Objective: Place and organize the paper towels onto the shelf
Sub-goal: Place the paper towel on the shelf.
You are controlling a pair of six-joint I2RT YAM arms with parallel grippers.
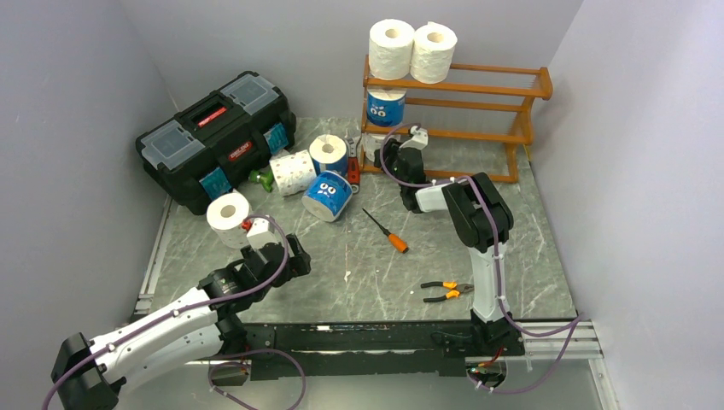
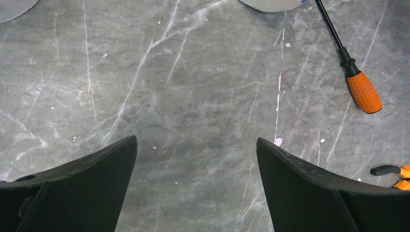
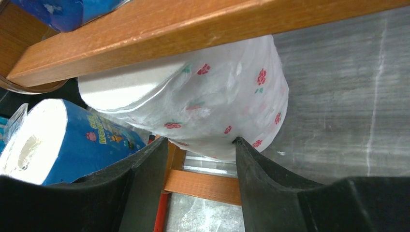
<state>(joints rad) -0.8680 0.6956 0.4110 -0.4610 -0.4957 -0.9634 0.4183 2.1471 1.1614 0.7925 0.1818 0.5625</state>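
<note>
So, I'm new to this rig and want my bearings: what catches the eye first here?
The orange-brown wooden shelf at the back right, with two white paper rolls on its top tier and a blue-wrapped roll below. The right gripper is at the tier under that, against a white rose-printed roll. More rolls lie loose beside the black plastic toolbox on the left.

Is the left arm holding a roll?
No, the left gripper has its black jaws open over the grey marble tabletop, nothing between them.
</note>
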